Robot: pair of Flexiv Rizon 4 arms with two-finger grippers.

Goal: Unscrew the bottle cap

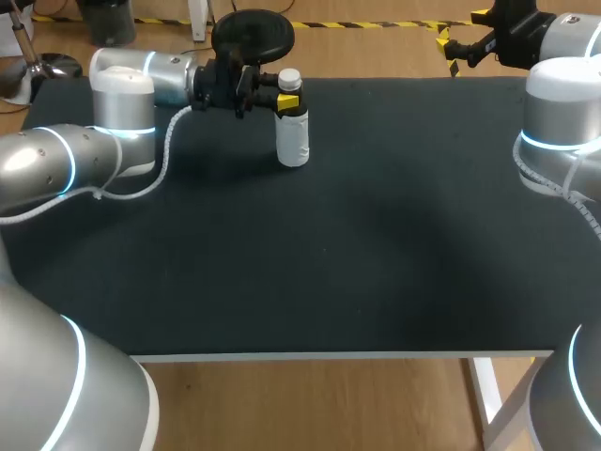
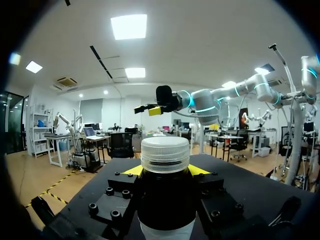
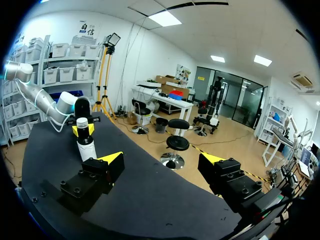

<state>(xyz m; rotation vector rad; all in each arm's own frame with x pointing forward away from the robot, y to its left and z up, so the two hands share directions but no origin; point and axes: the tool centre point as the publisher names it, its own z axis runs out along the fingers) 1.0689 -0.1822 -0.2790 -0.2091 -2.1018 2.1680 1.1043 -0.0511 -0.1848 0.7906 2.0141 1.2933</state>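
Bright ceiling panels (image 2: 129, 26) glare overhead; the dark worktop (image 1: 376, 235) is dimly, evenly lit, and the bottle (image 2: 166, 200) gleams at its cap (image 2: 165, 152).

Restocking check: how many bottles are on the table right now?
1. The bottle stands upright near the table's far edge, left of middle, clamped in the left gripper.

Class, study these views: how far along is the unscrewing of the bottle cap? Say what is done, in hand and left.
Done: the left tool grips the upright bottle below its cap. In hand: nothing yet; the right tool hangs open, far from the bottle. Left: bring it over, grip the cap, still seated, and twist it off.
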